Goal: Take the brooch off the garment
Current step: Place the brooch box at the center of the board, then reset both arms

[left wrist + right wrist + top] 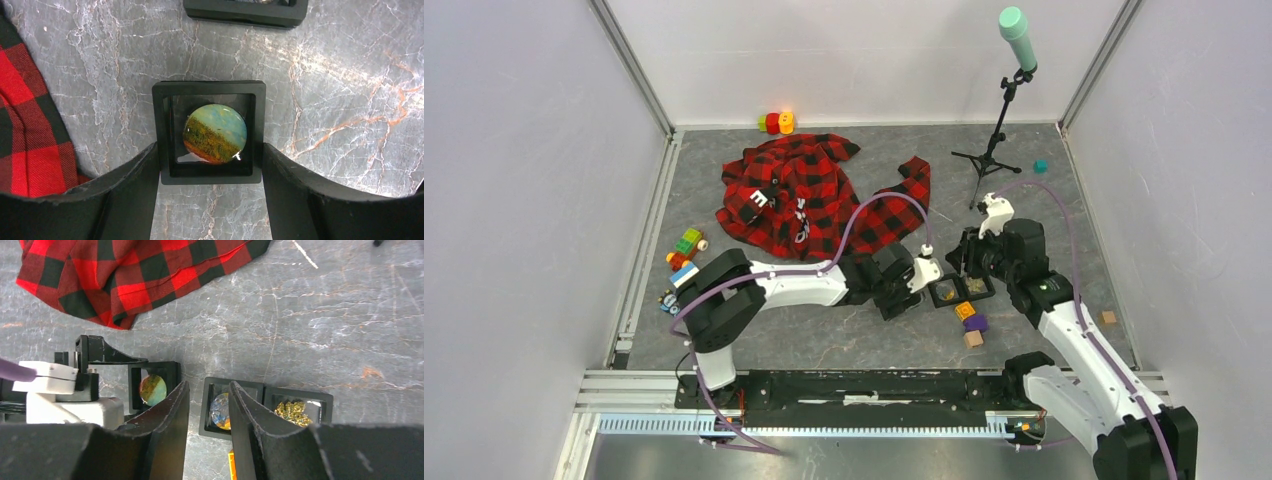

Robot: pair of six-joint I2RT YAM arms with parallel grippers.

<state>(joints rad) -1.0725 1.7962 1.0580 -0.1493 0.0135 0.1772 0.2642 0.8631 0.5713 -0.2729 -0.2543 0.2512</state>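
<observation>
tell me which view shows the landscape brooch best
Left wrist: the brooch sits face-on in its box, large and sharp. Right wrist shows it small and at a slant. Top external: too small to make out.

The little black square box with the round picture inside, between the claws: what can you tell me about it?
The black square case looks like matt plastic, with a raised rim around a clear-looking window. Inside sits a glossy, domed round brooch: blue-green sky over a golden field, with an orange-red band below. The case sits squarely between the left gripper's fingers, which touch its two sides. The grey marbled table shows behind it. I cannot tell whether it rests there or is lifted.
</observation>
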